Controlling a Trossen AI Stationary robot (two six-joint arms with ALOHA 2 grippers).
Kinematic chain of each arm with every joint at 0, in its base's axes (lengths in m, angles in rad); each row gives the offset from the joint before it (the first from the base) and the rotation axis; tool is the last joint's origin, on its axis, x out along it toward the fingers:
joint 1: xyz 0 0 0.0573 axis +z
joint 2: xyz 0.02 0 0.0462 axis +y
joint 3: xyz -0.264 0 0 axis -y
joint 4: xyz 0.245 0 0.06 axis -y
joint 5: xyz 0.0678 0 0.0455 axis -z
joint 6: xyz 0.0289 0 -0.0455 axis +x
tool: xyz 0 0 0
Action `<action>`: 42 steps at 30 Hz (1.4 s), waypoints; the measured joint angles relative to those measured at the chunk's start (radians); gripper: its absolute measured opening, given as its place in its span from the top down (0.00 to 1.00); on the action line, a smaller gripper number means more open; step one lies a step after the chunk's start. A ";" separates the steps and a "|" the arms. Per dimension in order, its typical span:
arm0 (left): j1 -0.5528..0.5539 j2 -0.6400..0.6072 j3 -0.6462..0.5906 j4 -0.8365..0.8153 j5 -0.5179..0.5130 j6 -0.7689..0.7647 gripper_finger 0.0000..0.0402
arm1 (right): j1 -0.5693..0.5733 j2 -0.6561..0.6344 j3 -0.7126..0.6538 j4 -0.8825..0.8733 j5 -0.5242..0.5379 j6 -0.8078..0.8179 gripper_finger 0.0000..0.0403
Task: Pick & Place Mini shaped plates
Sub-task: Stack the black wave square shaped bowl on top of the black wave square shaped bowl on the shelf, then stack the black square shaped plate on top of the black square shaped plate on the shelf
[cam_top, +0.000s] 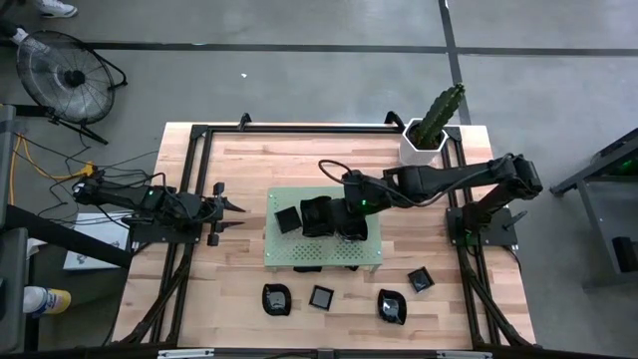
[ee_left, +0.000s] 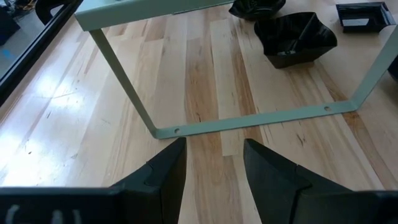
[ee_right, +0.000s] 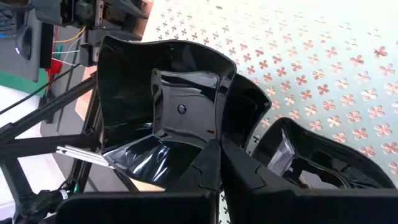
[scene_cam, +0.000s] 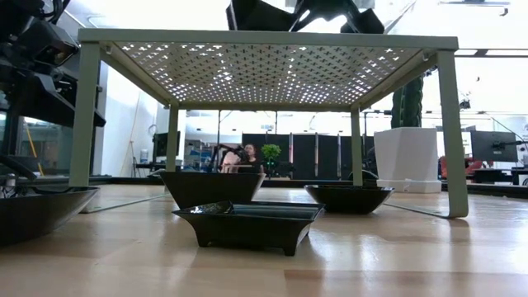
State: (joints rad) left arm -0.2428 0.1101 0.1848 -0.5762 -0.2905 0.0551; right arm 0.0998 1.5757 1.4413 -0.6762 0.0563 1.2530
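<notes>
The right gripper [cam_top: 321, 216] reaches over the green perforated board [cam_top: 371, 254], its fingers [ee_right: 239, 174] pinched on the rim of a glossy black dish [ee_right: 165, 112] held tilted above the board. Another square black dish [cam_top: 288, 219] sits on the board just beside it. 4 more dishes [cam_top: 323, 296] lie on the counter [cam_top: 249, 170] in front. The left gripper [cam_top: 237, 215] waits at the counter's left, fingers [ee_left: 165, 174] apart, holding nothing.

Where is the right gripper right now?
In the high view the right gripper is over the green perforated board at table centre, shut on a black plate, beside another plate.
</notes>
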 joint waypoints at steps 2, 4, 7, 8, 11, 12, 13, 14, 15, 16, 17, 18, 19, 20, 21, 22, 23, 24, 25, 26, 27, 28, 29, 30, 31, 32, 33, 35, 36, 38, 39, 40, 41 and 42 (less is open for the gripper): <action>0.000 0.000 0.000 0.000 -0.001 0.000 0.61 | 0.000 0.000 0.000 0.000 -0.004 0.003 1.00; 0.000 0.000 0.000 0.000 -0.004 0.000 0.61 | 0.002 0.000 0.000 0.000 -0.007 0.004 1.00; 0.000 0.000 0.000 0.000 -0.004 0.000 0.61 | 0.006 0.000 0.000 -0.001 -0.007 0.008 1.00; 0.000 0.000 0.000 0.000 -0.004 0.000 0.61 | 0.010 0.000 0.000 -0.002 -0.007 0.008 1.00; 0.000 0.000 0.000 0.000 -0.006 0.000 0.61 | 0.019 0.000 0.000 -0.020 -0.003 0.019 1.00; 0.000 0.000 0.000 0.000 -0.006 0.000 0.61 | 0.021 0.000 0.000 -0.030 0.000 0.026 1.00; 0.000 0.000 0.000 0.000 -0.007 0.000 0.61 | 0.023 0.000 0.000 -0.039 0.003 0.027 1.00; 0.000 0.000 0.000 0.000 -0.007 0.000 0.61 | 0.025 0.000 0.000 -0.047 0.004 0.027 1.00; 0.000 0.000 0.000 0.000 -0.007 0.000 0.61 | 0.026 0.000 0.000 -0.049 0.005 0.029 1.00; 0.000 0.000 0.000 0.000 -0.007 0.000 0.61 | 0.026 0.000 0.000 -0.048 0.008 0.030 1.00; 0.000 0.000 0.000 0.000 -0.007 0.000 0.61 | 0.026 0.000 0.000 -0.046 0.012 0.030 1.00; 0.000 0.000 0.000 0.000 -0.007 0.000 0.61 | 0.026 0.000 0.000 -0.045 0.014 0.030 1.00; 0.000 0.000 0.000 0.000 -0.007 0.000 0.61 | 0.026 0.000 0.000 -0.045 0.014 0.030 1.00; 0.000 0.000 0.000 0.000 -0.007 0.000 0.61 | 0.026 0.000 0.000 -0.045 0.015 0.030 1.00; 0.000 0.000 0.000 0.000 -0.007 0.000 0.61 | 0.025 0.000 0.000 -0.045 0.015 0.029 1.00; 0.000 0.000 0.000 0.000 -0.007 0.000 0.61 | 0.025 0.000 0.000 -0.045 0.015 0.029 1.00; 0.000 0.000 0.000 0.000 -0.007 0.000 0.61 | 0.025 0.000 0.000 -0.045 0.015 0.026 1.00; 0.000 0.000 0.000 0.000 -0.008 0.000 0.61 | 0.026 0.000 0.000 -0.045 0.015 0.026 1.00; 0.000 0.000 0.000 0.000 -0.008 0.000 0.61 | 0.026 0.000 0.000 -0.045 0.015 0.026 0.99; 0.000 0.000 0.000 0.000 -0.008 0.000 0.61 | 0.026 0.000 0.000 -0.045 0.015 0.025 0.99; 0.000 0.000 0.000 0.000 -0.008 0.000 0.61 | 0.026 0.000 0.000 -0.045 0.015 0.025 0.98; 0.000 0.000 0.000 0.000 -0.008 0.000 0.61 | 0.026 0.000 0.000 -0.045 0.015 0.024 0.97; 0.000 0.000 0.000 0.000 -0.008 0.000 0.61 | 0.026 0.000 0.000 -0.045 0.015 0.024 0.96; 0.000 0.000 0.000 0.000 -0.008 0.000 0.61 | 0.026 0.000 0.000 -0.045 0.015 0.024 0.95; 0.000 0.000 0.000 0.000 -0.008 0.000 0.61 | 0.026 0.000 0.000 -0.045 0.015 0.022 0.94; 0.000 0.000 0.000 0.000 -0.008 0.000 0.61 | 0.026 0.000 0.000 -0.045 0.015 0.021 0.93; 0.000 0.000 0.000 0.000 -0.008 0.000 0.61 | 0.026 0.000 0.000 -0.045 0.015 0.018 0.93; 0.000 0.000 0.000 0.000 -0.008 0.000 0.61 | 0.026 0.000 0.000 -0.045 0.014 0.009 0.91; 0.000 0.000 0.000 0.000 -0.008 0.000 0.61 | 0.026 0.000 0.000 -0.045 0.014 0.003 0.90; 0.000 0.000 0.000 0.000 -0.008 0.000 0.61 | 0.026 0.000 0.000 -0.045 0.013 -0.004 0.89; 0.000 0.000 0.000 0.000 -0.008 0.000 0.61 | 0.026 0.000 0.000 -0.045 0.011 -0.016 0.88; 0.000 0.000 0.000 0.000 -0.008 0.000 0.61 | 0.025 0.000 0.000 -0.045 0.004 -0.036 0.88; 0.000 0.000 0.000 0.000 -0.008 0.000 0.61 | 0.025 0.000 0.000 -0.045 -0.005 -0.060 0.87; 0.000 0.000 0.000 0.000 -0.008 0.000 0.61 | 0.025 0.000 0.000 -0.045 -0.011 -0.086 0.87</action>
State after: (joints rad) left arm -0.2424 0.1101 0.1848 -0.5758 -0.2989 0.0551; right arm 0.1249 1.5757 1.4414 -0.7208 0.0450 1.1673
